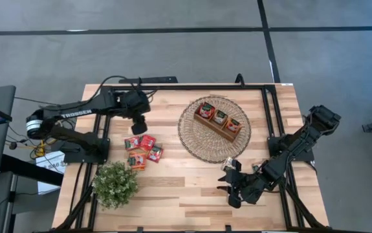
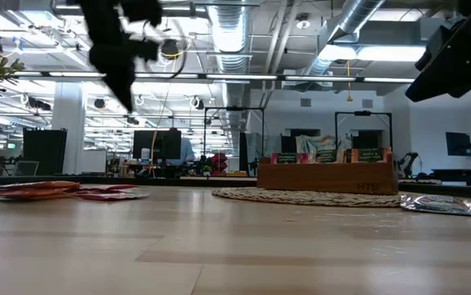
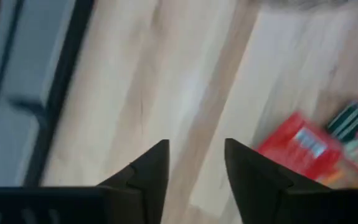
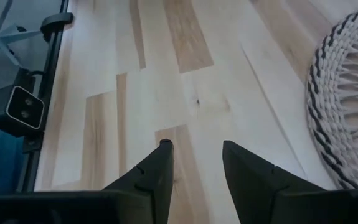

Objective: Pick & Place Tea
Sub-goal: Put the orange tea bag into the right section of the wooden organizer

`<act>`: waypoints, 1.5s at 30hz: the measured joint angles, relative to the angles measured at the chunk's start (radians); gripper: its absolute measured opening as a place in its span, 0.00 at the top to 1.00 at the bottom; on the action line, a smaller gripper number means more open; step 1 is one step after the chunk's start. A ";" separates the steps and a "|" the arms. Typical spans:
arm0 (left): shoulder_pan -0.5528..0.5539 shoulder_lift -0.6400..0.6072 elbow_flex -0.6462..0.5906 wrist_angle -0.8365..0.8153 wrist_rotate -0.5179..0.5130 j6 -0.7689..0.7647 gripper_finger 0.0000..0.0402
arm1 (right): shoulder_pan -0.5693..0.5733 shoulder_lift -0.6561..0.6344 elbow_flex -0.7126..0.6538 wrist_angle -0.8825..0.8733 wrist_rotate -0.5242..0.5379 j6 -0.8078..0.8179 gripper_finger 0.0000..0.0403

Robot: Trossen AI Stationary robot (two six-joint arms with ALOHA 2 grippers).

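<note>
On the near part of the pale wooden plank table [image 1: 186,188], the right arm's dark two-finger gripper [image 1: 232,183] hung low over bare boards, its fingers [image 4: 160,168] spread apart with nothing between them. Just beside it, at the edge of the round woven wicker mat [image 1: 192,139], lay one crinkled tea sachet [image 2: 441,204], flat on the wood.

Toward the table's left near corner stood a bushy green potted plant [image 1: 115,184]. Just beyond it lay a loose cluster of small flat square tea sachets [image 1: 142,150] in red and orange wrappers, some overlapping, all flat on the boards; in the left wrist view one red wrapper [image 3: 303,146] showed a white label, with a green-and-white striped one next to it.

Above the far edge of that cluster hovered the left arm's dark gripper [image 1: 138,124], its fingers [image 3: 154,168] parted and empty over bare wood.

Farther right, on the mat, sat the long brown wooden three-compartment tray [image 1: 209,129], set at a slant. Each compartment held upright sachets [image 1: 220,117] with red and green faces.
</note>
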 joint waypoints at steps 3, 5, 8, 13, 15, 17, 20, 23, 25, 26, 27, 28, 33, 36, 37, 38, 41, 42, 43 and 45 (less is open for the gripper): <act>0.061 -0.018 -0.097 -0.003 0.098 -0.012 0.56 | -0.011 0.000 0.000 0.015 0.000 -0.019 0.68; 0.091 -0.018 -0.154 0.001 0.179 -0.011 0.55 | -0.023 0.000 0.000 0.013 0.000 -0.021 0.68; 0.110 -0.017 -0.235 0.032 0.240 0.019 0.55 | -0.049 0.000 0.000 0.027 0.002 -0.048 0.68; 0.085 -0.024 -0.225 0.048 0.276 0.041 0.56 | -0.116 0.000 0.000 0.128 0.012 -0.172 0.68; 0.063 -0.055 -0.206 0.053 0.273 0.051 0.57 | -0.152 0.000 0.000 0.182 0.007 -0.258 0.68; 0.033 -0.102 -0.180 0.065 0.256 0.051 0.58 | -0.190 0.000 0.000 0.236 -0.004 -0.341 0.68; -0.030 -0.205 -0.163 0.074 0.214 0.013 0.61 | -0.248 0.000 0.000 0.316 -0.030 -0.444 0.68; -0.141 -0.326 -0.162 0.079 0.171 -0.079 0.65 | -0.306 0.000 0.000 0.370 -0.084 -0.510 0.68; -0.245 -0.393 -0.162 0.078 0.125 -0.163 0.68 | -0.338 0.000 0.000 0.400 -0.123 -0.551 0.68; -0.302 -0.421 -0.162 0.079 0.097 -0.207 0.69 | -0.352 0.000 0.000 0.417 -0.143 -0.576 0.67; -0.361 -0.445 -0.162 0.078 0.068 -0.255 0.71 | -0.366 0.001 0.000 0.435 -0.160 -0.603 0.66; -0.423 -0.465 -0.162 0.079 0.036 -0.303 0.72 | -0.378 0.004 0.000 0.457 -0.178 -0.625 0.65; -0.691 -0.470 -0.162 0.102 -0.246 -0.505 0.77 | -0.456 0.132 0.049 0.576 -0.307 -0.713 0.54; -0.784 -0.429 -0.166 0.101 -0.470 -0.621 0.79 | -0.506 0.265 0.157 0.585 -0.379 -0.756 0.47; -0.805 -0.416 -0.171 0.095 -0.530 -0.656 0.80 | -0.519 0.318 0.199 0.577 -0.400 -0.788 0.45; -0.820 -0.408 -0.181 0.087 -0.570 -0.684 0.80 | -0.531 0.371 0.248 0.578 -0.426 -0.826 0.43; -0.836 -0.385 -0.209 0.123 -0.688 -0.715 0.81 | -0.566 0.503 0.398 0.560 -0.465 -0.961 0.41; -0.835 -0.380 -0.219 0.137 -0.724 -0.713 0.81 | -0.574 0.549 0.459 0.546 -0.477 -1.002 0.41; -0.835 -0.379 -0.229 0.150 -0.752 -0.702 0.81 | -0.581 0.588 0.512 0.516 -0.484 -1.036 0.42; -0.834 -0.382 -0.240 0.180 -0.809 -0.678 0.81 | -0.598 0.669 0.628 0.421 -0.487 -1.081 0.43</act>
